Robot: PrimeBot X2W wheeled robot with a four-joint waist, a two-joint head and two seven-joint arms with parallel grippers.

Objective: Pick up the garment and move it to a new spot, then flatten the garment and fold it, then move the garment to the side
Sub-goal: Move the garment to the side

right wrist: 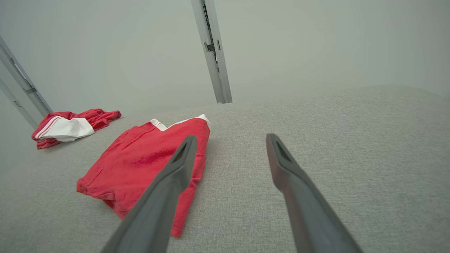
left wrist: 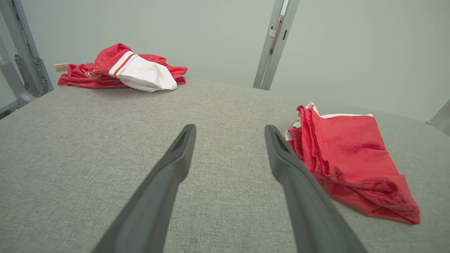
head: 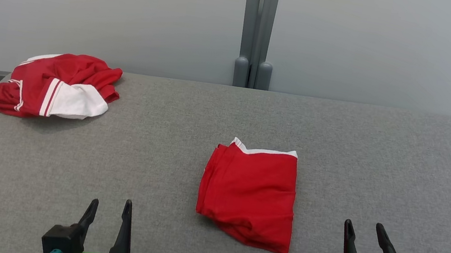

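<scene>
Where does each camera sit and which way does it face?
Head: on the head, facing forward and down at the grey fabric table; open left gripper and right gripper at bottom.
Left wrist: wrist-mounted, along its dark fingers toward the crumpled red-and-white garment.
Right wrist: wrist-mounted, along its dark fingers, beside the folded red garment.
Shared: all show both garments.

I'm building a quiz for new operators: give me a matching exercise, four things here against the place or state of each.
1. folded red garment
2. crumpled red and white garment
3. left gripper
4. right gripper

A. open, lower right of head view
B. bunched at the far left corner of the table
C. open, lower left of head view
D. lying flat near the middle

Pairs: 1-D, 2-B, 3-C, 4-A
</scene>
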